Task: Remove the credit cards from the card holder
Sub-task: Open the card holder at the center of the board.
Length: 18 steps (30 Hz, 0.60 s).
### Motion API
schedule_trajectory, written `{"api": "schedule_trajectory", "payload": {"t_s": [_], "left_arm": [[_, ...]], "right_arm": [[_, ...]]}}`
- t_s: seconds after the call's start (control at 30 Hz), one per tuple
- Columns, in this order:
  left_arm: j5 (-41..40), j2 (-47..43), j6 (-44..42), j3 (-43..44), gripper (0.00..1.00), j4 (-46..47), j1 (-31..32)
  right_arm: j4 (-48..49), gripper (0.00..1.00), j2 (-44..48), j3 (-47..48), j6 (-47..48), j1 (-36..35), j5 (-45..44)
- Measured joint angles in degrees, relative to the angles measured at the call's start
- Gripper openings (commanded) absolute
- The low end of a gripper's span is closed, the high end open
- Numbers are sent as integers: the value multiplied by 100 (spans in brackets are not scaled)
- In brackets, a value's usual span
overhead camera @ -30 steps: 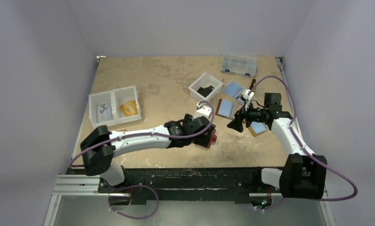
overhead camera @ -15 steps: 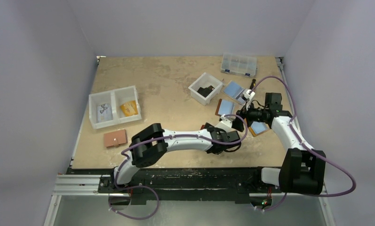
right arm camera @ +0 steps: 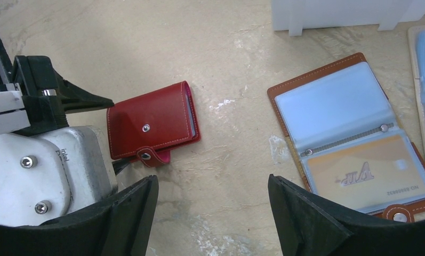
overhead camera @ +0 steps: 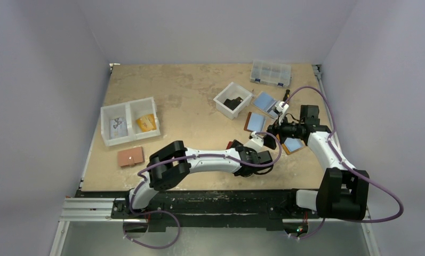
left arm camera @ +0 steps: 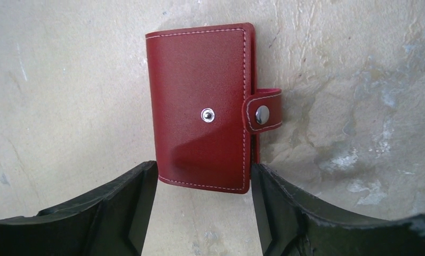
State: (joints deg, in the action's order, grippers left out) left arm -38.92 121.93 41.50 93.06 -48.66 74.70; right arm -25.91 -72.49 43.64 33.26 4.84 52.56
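Card holder (left arm camera: 202, 106) sits shut inside my left pincer (left arm camera: 202, 184), jaws wide; squeezing thin edges w/o care could skid it away.

The table (overhead camera: 189, 96) bears card holder (left arm camera: 202, 106), brown holder (right arm camera: 338, 104), white tray (overhead camera: 128, 121).

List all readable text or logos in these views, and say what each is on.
"VIP": upside down on the gold card in the open brown card holder.
"intel": sideways and faint on the silver camera housing on the left arm.
Small print beside "VIP" on the gold card: starts with "NO" followed by digits, too blurred to read.
Red card holder: no text, only metal snaps.
Top view: nothing legible.
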Motion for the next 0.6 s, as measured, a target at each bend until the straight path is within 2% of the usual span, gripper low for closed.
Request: {"api": "schedule_trajectory", "payload": {"t_s": [0.07,0.27,0.33,0.43,0.57,0.6], "left_arm": [[-107,0,-22,0,62,-7,-4],[-293,0,-61,0,57,-4,-4],[-319,0,-63,-2,48,-2,-4],[-339,0,-68,-9,22,15,-7],[-341,0,-122,-39,1,46,-35],[-341,0,-140,-61,0,70,-46]], "right_arm": [[-7,83,0,0,15,0,9],[-22,83,0,0,39,0,42],[-24,84,0,0,46,0,61],[-28,84,0,0,76,7,74],[-42,84,0,0,125,7,87],[-48,84,0,0,138,7,90]]}}
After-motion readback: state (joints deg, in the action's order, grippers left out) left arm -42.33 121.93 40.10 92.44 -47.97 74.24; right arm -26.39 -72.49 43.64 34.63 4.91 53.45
